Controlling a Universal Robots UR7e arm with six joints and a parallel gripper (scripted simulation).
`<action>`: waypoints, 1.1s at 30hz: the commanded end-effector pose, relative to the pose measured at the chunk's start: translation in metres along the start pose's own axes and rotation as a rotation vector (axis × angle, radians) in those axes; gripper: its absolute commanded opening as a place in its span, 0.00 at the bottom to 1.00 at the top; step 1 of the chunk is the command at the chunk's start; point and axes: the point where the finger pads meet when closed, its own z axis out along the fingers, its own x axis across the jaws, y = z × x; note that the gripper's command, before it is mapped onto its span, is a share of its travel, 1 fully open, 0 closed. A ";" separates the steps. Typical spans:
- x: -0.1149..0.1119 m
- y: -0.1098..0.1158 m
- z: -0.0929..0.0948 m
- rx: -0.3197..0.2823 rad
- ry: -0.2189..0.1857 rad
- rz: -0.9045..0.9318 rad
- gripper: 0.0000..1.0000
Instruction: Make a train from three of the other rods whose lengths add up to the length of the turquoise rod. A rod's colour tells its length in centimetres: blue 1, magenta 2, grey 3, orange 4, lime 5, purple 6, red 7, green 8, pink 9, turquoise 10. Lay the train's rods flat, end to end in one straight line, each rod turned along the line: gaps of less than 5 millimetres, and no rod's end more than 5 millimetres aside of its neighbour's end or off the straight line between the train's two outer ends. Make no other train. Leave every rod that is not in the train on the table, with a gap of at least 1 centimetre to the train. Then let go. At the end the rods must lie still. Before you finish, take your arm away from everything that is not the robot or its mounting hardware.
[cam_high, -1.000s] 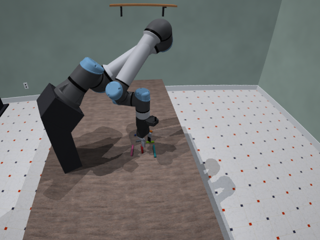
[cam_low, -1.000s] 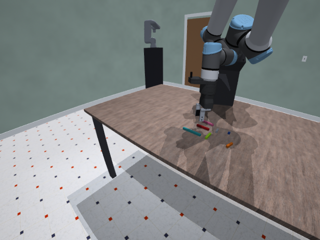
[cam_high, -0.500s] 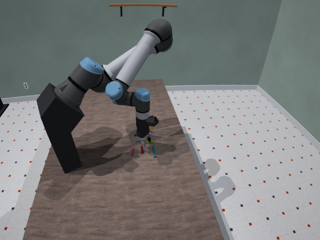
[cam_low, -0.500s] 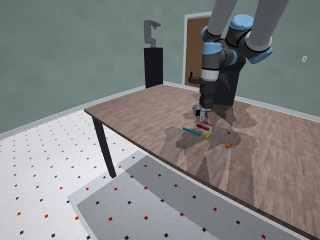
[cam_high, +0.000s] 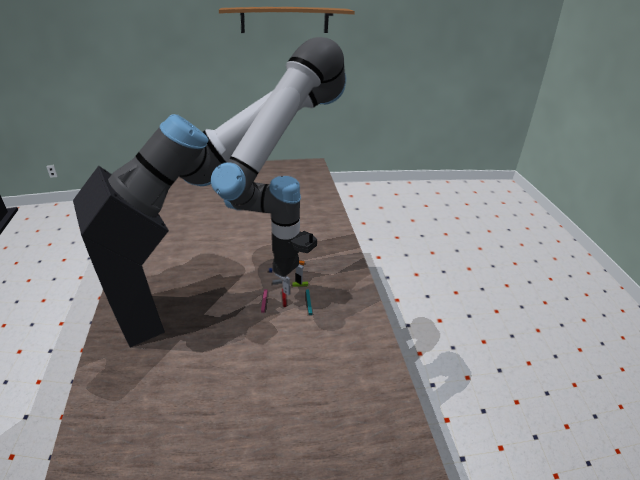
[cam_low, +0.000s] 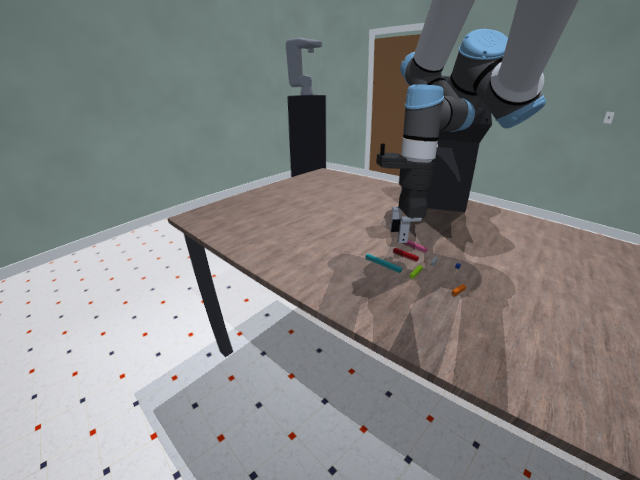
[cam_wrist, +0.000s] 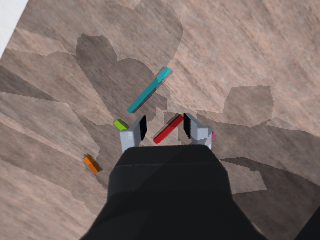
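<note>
The turquoise rod (cam_high: 308, 302) (cam_low: 383, 262) (cam_wrist: 149, 90) lies flat. The red rod (cam_high: 284, 299) (cam_low: 405, 254) (cam_wrist: 168, 129) lies between it and the pink rod (cam_high: 264, 300) (cam_low: 416, 246) (cam_wrist: 213, 135). The lime rod (cam_low: 416, 271) (cam_wrist: 120, 125) lies crosswise near one end of the turquoise rod. The orange rod (cam_low: 458, 290) (cam_wrist: 92, 164), the grey rod (cam_high: 277, 282) (cam_low: 434, 260) and the small blue rod (cam_high: 270, 270) (cam_low: 458, 266) lie separately. My gripper (cam_high: 292, 287) (cam_low: 399, 236) (cam_wrist: 164, 121) is open and empty above the red rod. In the wrist view it hides the grey and blue rods and most of the pink rod.
All the rods lie on the brown wooden table (cam_high: 248, 403) (cam_low: 289, 222). The arm's black pedestal (cam_high: 126, 289) (cam_low: 449, 175) stands beside them. The table's long edge runs past the turquoise rod's side, some way off. Arm shadows fall across the rods.
</note>
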 end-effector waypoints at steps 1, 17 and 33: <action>0.000 0.000 0.000 0.001 0.000 0.000 1.00; 0.000 0.000 0.000 0.001 0.000 0.000 1.00; 0.000 0.001 0.000 0.000 0.000 0.035 1.00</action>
